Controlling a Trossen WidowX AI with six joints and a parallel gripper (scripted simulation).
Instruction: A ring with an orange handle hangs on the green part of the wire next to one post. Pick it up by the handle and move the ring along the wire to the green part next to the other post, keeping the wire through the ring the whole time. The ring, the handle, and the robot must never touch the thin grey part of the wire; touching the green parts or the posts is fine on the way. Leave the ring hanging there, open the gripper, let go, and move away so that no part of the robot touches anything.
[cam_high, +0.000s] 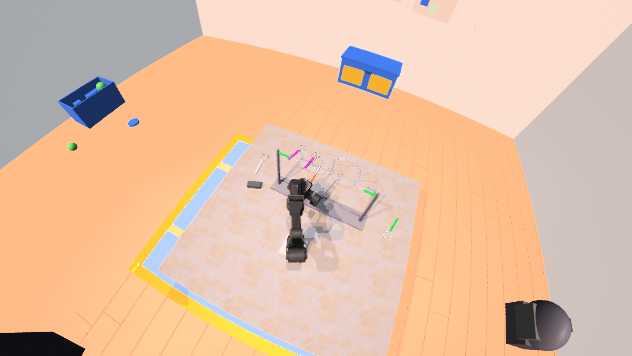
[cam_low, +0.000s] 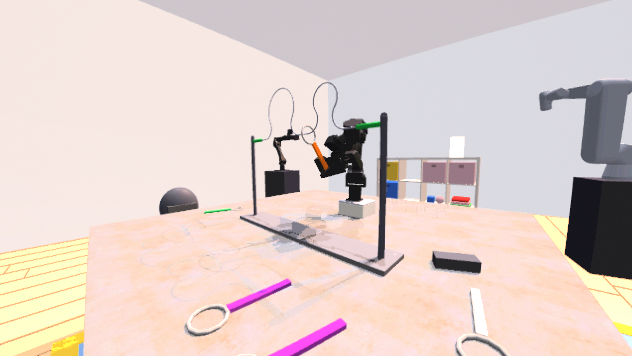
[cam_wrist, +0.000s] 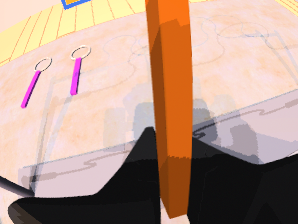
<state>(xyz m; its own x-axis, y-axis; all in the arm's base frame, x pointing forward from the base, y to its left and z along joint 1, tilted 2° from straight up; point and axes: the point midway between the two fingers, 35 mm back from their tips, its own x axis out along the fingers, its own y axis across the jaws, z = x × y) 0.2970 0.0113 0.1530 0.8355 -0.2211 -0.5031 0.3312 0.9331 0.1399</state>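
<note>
My gripper (cam_low: 325, 167) (cam_wrist: 157, 133) is shut on the orange handle (cam_high: 313, 178) (cam_low: 320, 156) (cam_wrist: 173, 75), near its lower end. The handle leans, with its ring (cam_low: 304, 142) at the upper end. The ring is around the low middle stretch of the grey wire (cam_low: 283, 88), between two tall loops; whether it touches the wire is too small to tell. One green part (cam_low: 368, 125) (cam_high: 284, 154) is by the near post in the exterior view (cam_low: 383, 190). The other green part (cam_low: 257, 140) (cam_high: 370, 192) is by the far post (cam_low: 254, 175). The ring is outside the wrist view.
The posts stand on a grey base plate (cam_low: 320, 241). Two magenta-handled rings (cam_low: 260, 295) (cam_wrist: 77, 75), a white-handled ring (cam_low: 478, 312), a green-handled ring (cam_high: 394, 224) and a black block (cam_low: 456, 262) (cam_high: 254, 184) lie on the table.
</note>
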